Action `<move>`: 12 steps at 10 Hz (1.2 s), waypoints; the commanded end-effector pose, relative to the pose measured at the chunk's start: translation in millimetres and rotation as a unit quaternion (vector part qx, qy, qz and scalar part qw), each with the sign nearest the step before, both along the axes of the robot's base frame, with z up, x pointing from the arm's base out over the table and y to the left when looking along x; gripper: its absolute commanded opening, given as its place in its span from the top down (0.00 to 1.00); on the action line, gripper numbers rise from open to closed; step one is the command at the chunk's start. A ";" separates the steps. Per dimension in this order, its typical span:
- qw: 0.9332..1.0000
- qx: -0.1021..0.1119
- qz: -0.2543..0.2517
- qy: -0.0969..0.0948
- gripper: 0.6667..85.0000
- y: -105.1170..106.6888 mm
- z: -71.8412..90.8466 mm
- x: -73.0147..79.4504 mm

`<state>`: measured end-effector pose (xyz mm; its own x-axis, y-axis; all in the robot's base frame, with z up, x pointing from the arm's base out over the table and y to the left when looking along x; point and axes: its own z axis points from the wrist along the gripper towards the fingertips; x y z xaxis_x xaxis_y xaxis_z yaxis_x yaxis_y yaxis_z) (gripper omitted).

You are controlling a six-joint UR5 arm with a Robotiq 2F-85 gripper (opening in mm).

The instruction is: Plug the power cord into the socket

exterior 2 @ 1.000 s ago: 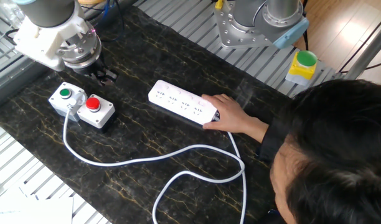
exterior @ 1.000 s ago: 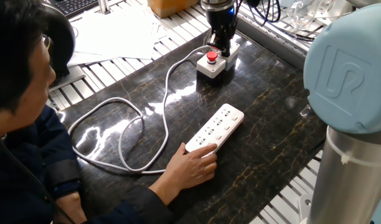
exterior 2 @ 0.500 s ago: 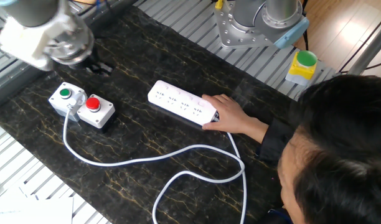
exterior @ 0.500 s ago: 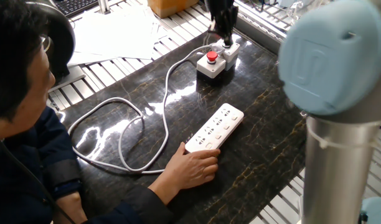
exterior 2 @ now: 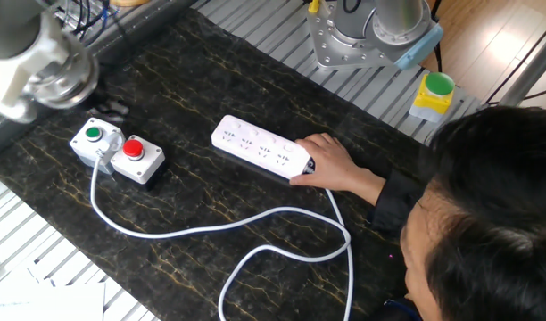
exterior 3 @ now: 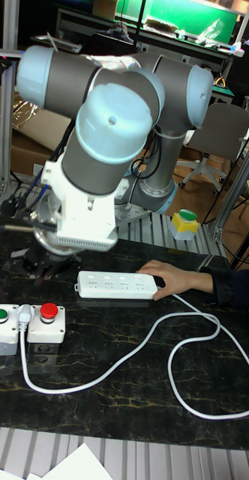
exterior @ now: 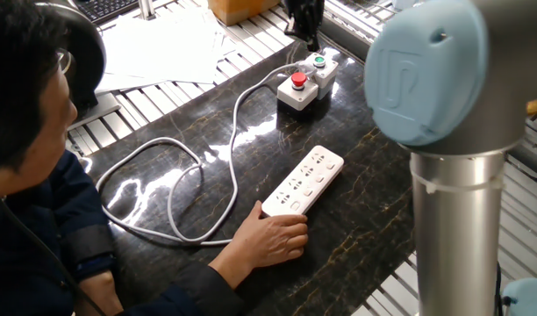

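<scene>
The socket (exterior: 304, 181) (exterior 2: 259, 147) (exterior 3: 116, 285), a flat white power strip, lies mid-table, and a person's hand (exterior: 275, 237) (exterior 2: 332, 166) rests on one end. The white power cord (exterior: 234, 114) (exterior 2: 202, 229) (exterior 3: 143, 345) leaves that end, loops over the dark tabletop and ends in a small white plug (exterior 3: 23, 315) resting against the grey button box (exterior: 308, 82) (exterior 2: 118, 149). My gripper (exterior: 304, 19) (exterior 2: 111, 109) (exterior 3: 40, 264) hovers beyond the button box near the table's edge, dark and blurred. Nothing shows between its fingers, and their spacing is unclear.
A person (exterior: 32, 175) leans over the near side of the table. My arm's large grey joints (exterior: 444, 105) (exterior 3: 109, 150) fill one side. A yellow box with a green button (exterior 2: 431, 94) sits by the robot base. Papers (exterior: 163, 48) lie off the mat.
My gripper has drawn away from above the button box toward the table's edge, and the arm has swung with it. The person's hand, socket and cord have stayed put.
</scene>
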<state>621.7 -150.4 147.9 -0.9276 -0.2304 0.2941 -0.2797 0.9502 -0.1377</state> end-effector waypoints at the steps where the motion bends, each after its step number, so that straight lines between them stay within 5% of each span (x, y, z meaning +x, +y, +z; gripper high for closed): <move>1: 1.000 0.001 0.003 -0.026 0.95 0.0 -9.9 30.2; 6: 0.998 0.029 -0.034 -0.040 0.61 14.1 -21.7 32.4; 12: 0.996 0.042 -0.061 -0.052 0.60 9.5 -40.5 27.5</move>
<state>651.3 -140.8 112.3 -0.9706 -0.1492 0.1890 -0.1693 0.9810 -0.0949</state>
